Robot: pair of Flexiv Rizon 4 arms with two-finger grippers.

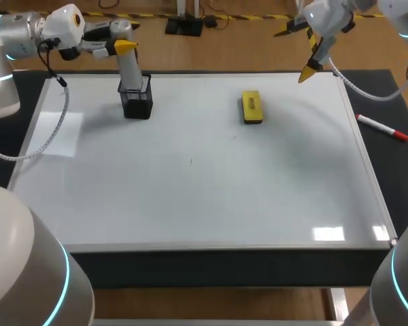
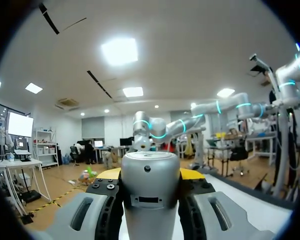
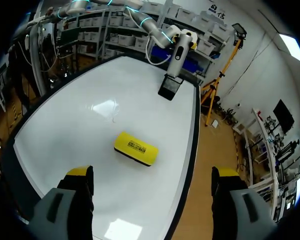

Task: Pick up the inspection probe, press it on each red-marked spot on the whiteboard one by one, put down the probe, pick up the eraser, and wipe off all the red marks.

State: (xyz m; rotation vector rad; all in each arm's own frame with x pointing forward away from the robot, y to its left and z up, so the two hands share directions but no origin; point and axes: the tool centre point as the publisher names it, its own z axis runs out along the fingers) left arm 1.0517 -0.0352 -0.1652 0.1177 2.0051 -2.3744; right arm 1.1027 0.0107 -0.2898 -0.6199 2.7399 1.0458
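The inspection probe (image 1: 130,68), a grey cylinder, stands upright with its lower end in a black mesh holder (image 1: 137,103) at the whiteboard's far left. My left gripper (image 1: 120,47) is shut on the probe's upper part. In the left wrist view the probe (image 2: 150,192) fills the gap between the fingers (image 2: 108,174). The yellow eraser (image 1: 251,107) lies flat on the whiteboard (image 1: 204,197), far right of centre. My right gripper (image 1: 311,62) hangs open above the board's far right corner. In its wrist view the right gripper (image 3: 152,175) has the eraser (image 3: 135,148) just ahead of it. I see no red marks on the board.
A red-capped marker pen (image 1: 383,128) lies on the black tabletop to the right of the whiteboard. Two tiny faint specks (image 1: 190,161) show near the middle of the board. The black holder (image 3: 170,86) sits by the board's far edge.
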